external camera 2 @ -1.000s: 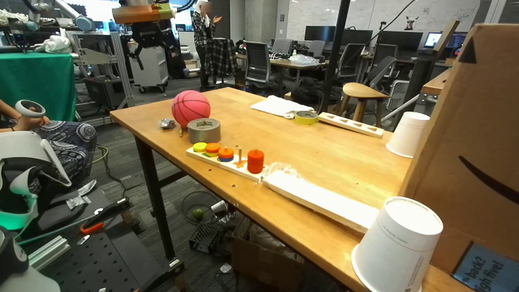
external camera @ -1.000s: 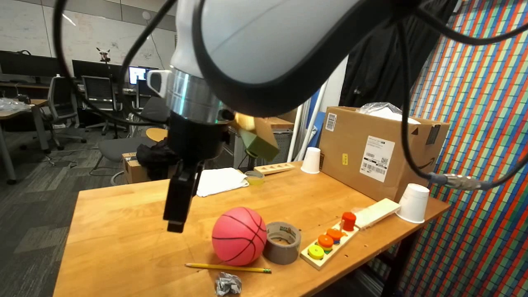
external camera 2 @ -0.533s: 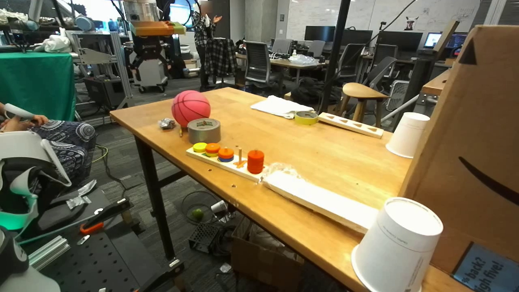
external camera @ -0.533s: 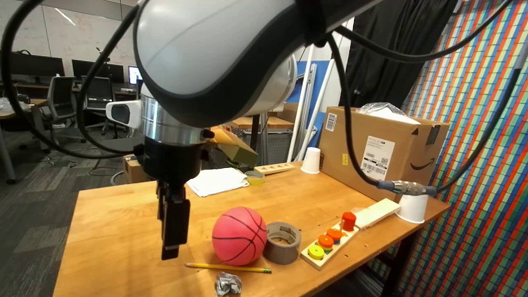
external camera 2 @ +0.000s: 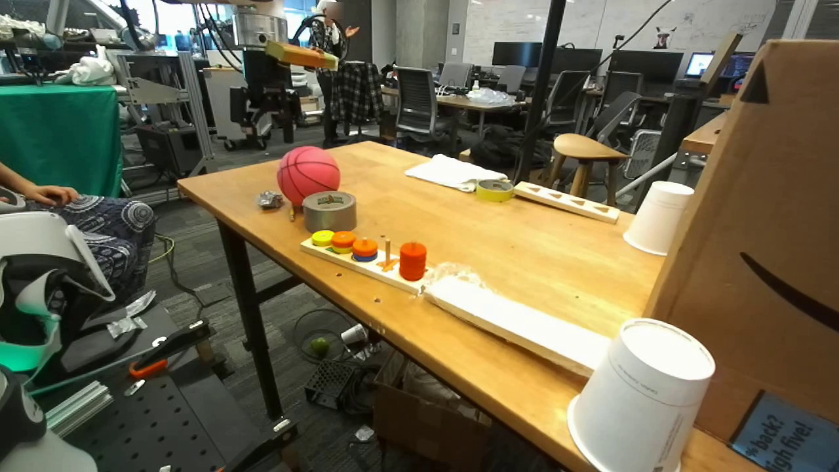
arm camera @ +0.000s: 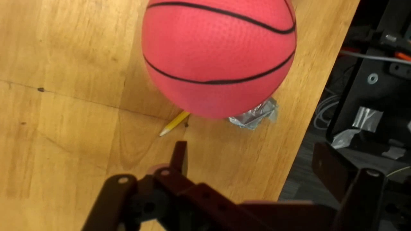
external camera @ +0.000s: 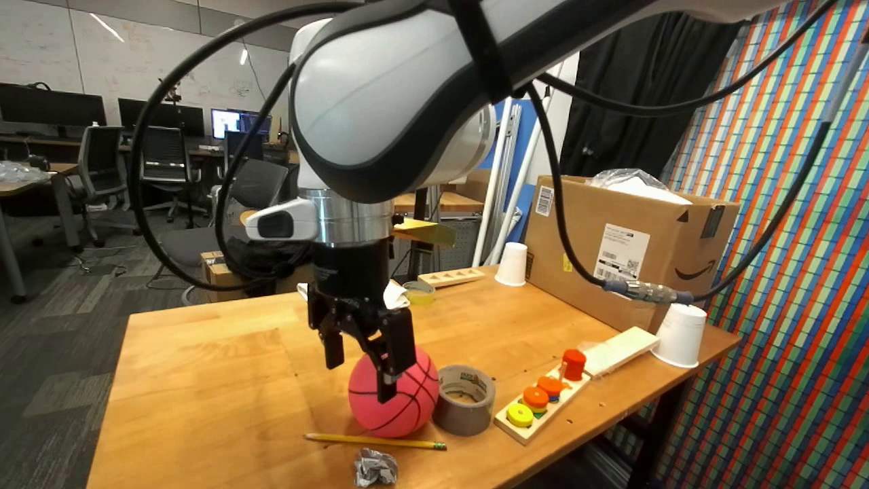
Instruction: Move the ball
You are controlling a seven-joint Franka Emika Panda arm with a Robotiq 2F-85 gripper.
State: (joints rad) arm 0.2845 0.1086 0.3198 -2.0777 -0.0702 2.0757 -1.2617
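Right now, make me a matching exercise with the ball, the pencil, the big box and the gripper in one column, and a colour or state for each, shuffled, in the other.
Column one:
1. ball
2. pencil
3. big box
4. gripper

Column two:
A. brown, with clear plastic showing at the top
B. open and holding nothing
C. pink with black lines
D. thin and yellow

Right pairs: 1-C, 2-D, 3-A, 4-B.

Pink ball point(external camera: 410, 402) on table point(external camera: 224, 380), grey tape point(external camera: 466, 415) beside, parted claw point(external camera: 360, 380) near
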